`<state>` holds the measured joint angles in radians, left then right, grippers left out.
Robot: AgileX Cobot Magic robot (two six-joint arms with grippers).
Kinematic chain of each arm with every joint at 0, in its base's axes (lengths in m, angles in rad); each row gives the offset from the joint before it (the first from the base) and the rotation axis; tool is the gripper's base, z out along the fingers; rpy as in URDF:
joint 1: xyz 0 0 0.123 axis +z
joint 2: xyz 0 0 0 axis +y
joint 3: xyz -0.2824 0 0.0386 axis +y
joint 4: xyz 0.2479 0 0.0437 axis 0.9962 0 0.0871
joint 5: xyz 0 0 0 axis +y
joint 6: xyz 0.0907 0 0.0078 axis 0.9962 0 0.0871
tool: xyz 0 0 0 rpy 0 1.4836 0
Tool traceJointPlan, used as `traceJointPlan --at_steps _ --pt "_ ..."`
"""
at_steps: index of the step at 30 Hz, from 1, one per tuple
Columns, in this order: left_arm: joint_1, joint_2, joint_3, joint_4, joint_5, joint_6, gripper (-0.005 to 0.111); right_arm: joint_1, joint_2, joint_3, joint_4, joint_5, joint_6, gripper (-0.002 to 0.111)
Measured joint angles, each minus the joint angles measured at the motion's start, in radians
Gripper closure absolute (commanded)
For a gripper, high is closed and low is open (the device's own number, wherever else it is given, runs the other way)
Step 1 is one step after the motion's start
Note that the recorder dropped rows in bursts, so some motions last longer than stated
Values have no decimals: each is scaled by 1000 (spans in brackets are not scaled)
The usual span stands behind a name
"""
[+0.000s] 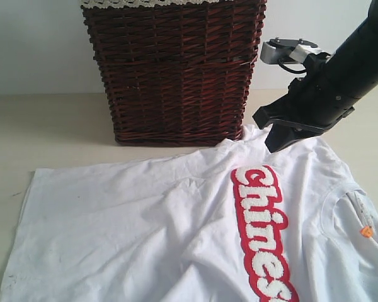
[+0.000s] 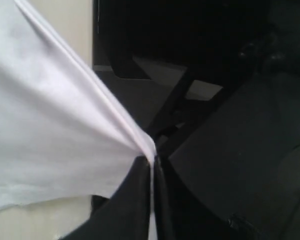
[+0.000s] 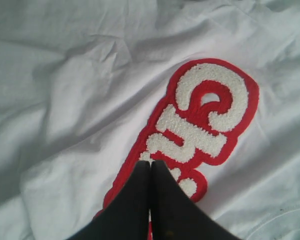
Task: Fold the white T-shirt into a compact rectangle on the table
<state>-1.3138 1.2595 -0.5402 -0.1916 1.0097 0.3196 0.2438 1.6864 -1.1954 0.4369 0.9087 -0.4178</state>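
The white T-shirt (image 1: 145, 220) lies spread and wrinkled on the table (image 1: 50, 126), its red-outlined fuzzy lettering (image 1: 261, 226) toward the right and an orange tag (image 1: 366, 231) at the collar. My right gripper (image 1: 277, 142) hangs shut well above the shirt, close to the basket. In the right wrist view its shut jaws (image 3: 150, 164) point at the lettering (image 3: 205, 120) with nothing between them. My left gripper (image 2: 152, 160) is shut on a pinch of the white T-shirt (image 2: 50, 115), and the cloth fans out taut from it. The exterior view does not show the left gripper.
A tall dark brown wicker basket (image 1: 176, 69) with a lace-trimmed liner (image 1: 151, 3) stands at the back of the table, right behind the shirt. Bare table shows to the left of the basket and along the shirt's left edge. A white wall is behind.
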Motion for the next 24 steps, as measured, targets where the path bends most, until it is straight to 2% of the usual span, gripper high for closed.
traceJointPlan --at_steps 2,4,10,12,16,20,22,24 --pt "0 0 0 0 11 4 106 0 0 0 0 0 0 108" --pt "0 0 0 8 13 6 100 0 0 0 0 0 0 108" --pt "0 0 0 46 26 -43 59 0 0 0 0 0 0 108" --pt "0 0 0 55 30 -59 59 0 0 0 0 0 0 108" --pt "0 0 0 117 35 -136 69 0 0 0 0 0 -7 108" --pt "7 0 0 290 38 -289 67 0 0 0 0 0 -9 108" --pt "37 0 0 403 38 -391 66 0 0 0 0 0 -9 108" --pt "94 0 0 485 35 -445 68 0 0 0 0 0 -9 108"
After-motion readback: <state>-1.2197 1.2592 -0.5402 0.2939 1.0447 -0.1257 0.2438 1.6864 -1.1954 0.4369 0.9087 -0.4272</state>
